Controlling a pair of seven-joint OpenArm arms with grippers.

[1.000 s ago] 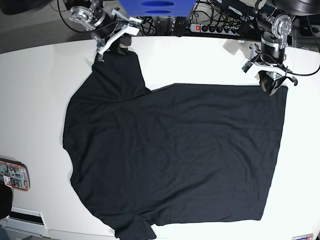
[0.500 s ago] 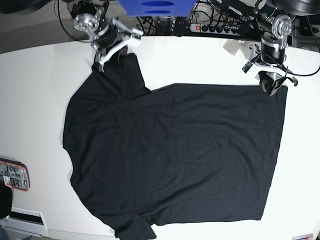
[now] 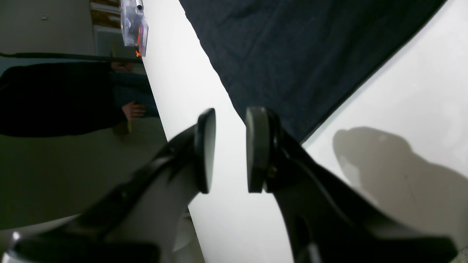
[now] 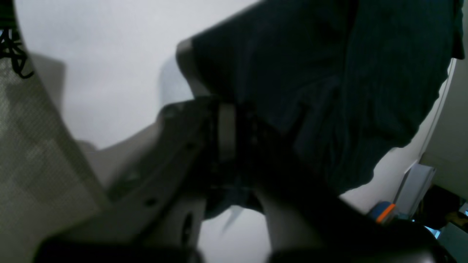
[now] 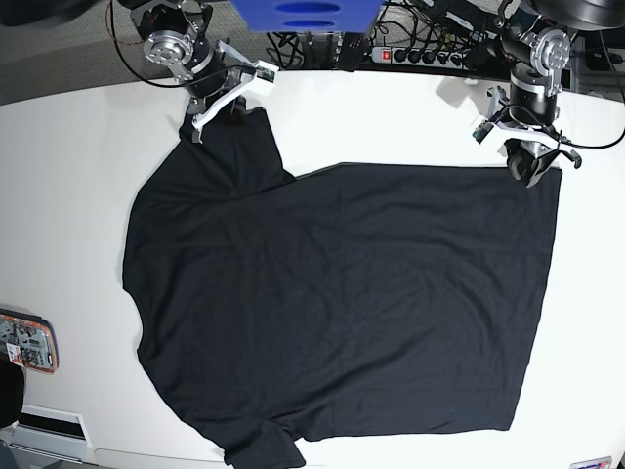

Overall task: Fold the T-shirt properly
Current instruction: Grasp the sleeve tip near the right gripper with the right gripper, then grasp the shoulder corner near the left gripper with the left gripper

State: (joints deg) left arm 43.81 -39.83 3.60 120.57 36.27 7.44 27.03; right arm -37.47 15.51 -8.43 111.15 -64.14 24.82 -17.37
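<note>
White tabletop fills the base view, and 1 black T-shirt lies spread flat across it, 2 arms at its far edge. Over to the right gripper, planted on the sleeve tip at the shirt's upper left corner; the left gripper sits at the hem corner on the other side. Now the left wrist view: left gripper with its 2 flat pads slightly parted, a narrow gap, nothing between them, the T-shirt corner just beyond the fingertips on the tabletop. On to the right wrist view, blurry: the right gripper looks clamped on a fold of the T-shirt, dark cloth bunched at the fingers.
</note>
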